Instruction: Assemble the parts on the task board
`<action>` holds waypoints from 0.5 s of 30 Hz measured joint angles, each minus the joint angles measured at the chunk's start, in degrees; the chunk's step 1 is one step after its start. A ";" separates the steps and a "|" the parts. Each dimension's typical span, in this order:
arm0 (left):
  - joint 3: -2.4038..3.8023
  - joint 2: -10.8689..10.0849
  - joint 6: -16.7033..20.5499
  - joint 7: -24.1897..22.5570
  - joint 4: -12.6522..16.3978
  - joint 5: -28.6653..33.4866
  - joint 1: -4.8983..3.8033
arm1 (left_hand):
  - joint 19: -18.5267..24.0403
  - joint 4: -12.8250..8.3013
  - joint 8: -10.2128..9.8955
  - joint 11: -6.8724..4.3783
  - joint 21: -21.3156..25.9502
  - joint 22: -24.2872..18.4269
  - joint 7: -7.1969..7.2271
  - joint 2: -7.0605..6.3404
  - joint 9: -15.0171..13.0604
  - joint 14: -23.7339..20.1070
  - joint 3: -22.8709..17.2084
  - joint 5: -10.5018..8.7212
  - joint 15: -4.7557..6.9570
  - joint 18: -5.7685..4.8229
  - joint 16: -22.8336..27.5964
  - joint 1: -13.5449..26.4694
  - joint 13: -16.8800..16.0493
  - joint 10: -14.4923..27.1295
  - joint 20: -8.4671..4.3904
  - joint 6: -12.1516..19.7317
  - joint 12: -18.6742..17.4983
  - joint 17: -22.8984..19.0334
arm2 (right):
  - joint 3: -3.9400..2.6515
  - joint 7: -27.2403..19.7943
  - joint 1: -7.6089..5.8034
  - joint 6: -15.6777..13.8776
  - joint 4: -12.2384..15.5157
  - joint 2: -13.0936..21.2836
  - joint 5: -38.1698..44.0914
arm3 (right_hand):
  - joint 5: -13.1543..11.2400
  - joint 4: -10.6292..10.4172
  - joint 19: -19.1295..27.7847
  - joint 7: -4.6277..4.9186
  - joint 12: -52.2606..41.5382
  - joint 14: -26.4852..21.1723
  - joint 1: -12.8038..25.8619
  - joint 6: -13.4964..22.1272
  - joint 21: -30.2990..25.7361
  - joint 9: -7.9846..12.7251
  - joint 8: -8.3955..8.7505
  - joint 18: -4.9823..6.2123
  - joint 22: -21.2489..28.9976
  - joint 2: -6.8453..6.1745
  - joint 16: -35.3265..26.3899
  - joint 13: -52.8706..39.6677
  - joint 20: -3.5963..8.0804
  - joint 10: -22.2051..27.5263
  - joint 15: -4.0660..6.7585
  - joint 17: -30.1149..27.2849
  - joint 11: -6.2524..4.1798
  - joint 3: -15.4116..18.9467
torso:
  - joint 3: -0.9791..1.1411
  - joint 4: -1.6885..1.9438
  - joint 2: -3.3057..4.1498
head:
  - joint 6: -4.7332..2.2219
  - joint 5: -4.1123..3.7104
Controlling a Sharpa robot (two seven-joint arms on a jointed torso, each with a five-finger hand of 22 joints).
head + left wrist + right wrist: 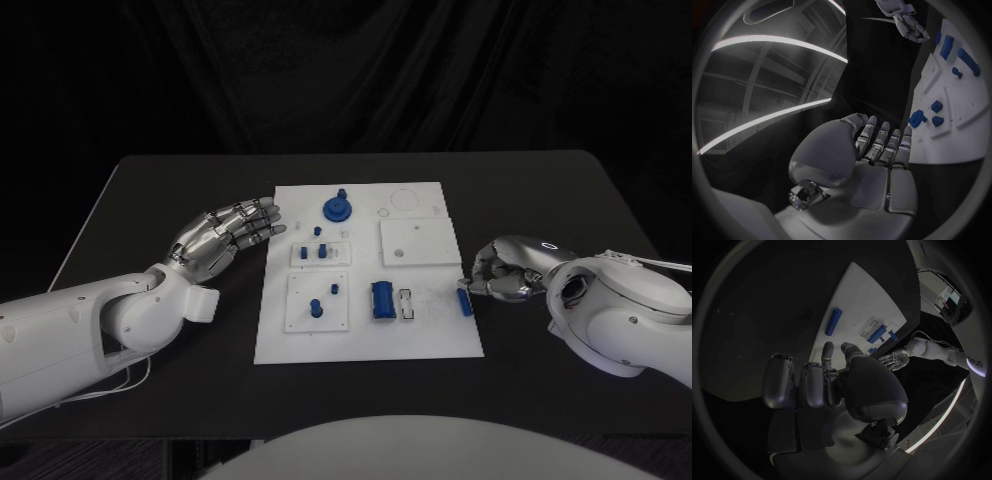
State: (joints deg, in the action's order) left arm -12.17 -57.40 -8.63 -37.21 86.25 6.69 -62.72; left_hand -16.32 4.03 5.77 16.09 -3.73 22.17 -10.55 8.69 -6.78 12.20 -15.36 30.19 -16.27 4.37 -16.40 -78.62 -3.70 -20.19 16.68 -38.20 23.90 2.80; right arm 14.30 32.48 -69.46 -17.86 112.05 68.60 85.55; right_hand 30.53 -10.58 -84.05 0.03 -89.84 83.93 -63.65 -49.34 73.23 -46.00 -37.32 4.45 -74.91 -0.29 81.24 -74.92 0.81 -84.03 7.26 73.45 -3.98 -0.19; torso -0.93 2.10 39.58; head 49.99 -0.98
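Note:
The white task board (pixel 418 338) lies mid-table, also seen from the wrists (pixel 957 140) (pixel 864 295). On it are a round blue part (pixel 336 208) (pixel 917 118), small blue pegs (pixel 323 251), a blue cylinder (pixel 382 300) (pixel 877 334) and a blue bar (pixel 464 301) (pixel 834 321) at its right edge. My left hand (pixel 224 235) (pixel 879 165) hovers left of the board, fingers spread, holding nothing. My right hand (pixel 505 270) (pixel 817 385) sits just right of the bar, loosely curled, thumb and one finger apart and pointing at it, a short gap between.
The black table (pixel 577 200) reaches well beyond the board on all sides. A raised white square plate (pixel 418 242) stands on the board's right half, and two smaller plates (pixel 320 300) on its left half carry the pegs.

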 measured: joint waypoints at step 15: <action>0.00 0.14 -0.03 0.06 -0.37 0.00 0.00 | 0.00 -0.16 0.00 0.00 0.00 -0.01 0.00 0.00 0.01 0.00 -0.16 0.00 0.00 0.00 0.00 0.00 0.01 0.00 0.00 0.01 0.00 -0.01 | 0.02 1.26 1.48 2.00 -2.00 -2.76 2.48 | -0.53 -0.97 0.00 0.20 0.00 0.00 0.00 0.20 0.00 0.40 0.45 0.00 0.00 0.00 0.00 0.00 0.00 0.00 0.00 -0.40 0.00 0.01 | 0.08 -0.07 -0.04 | 0.00 0.14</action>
State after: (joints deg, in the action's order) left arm -12.16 -57.26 -8.66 -37.15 85.88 6.69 -62.71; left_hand -16.32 3.87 5.76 16.10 -3.73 22.16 -10.55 8.69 -6.78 12.19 -15.53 30.19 -16.27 4.37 -16.40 -78.62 -3.69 -20.19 16.68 -38.19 23.90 2.79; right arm 14.32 33.74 -67.98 -15.86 110.05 65.83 88.03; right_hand 30.01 -11.55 -84.05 0.23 -89.84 83.93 -63.65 -49.14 73.23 -45.60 -36.87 4.45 -74.90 -0.29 81.24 -74.91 0.81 -84.03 7.26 73.05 -3.98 -0.18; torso -0.85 2.03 39.53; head 49.99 -0.84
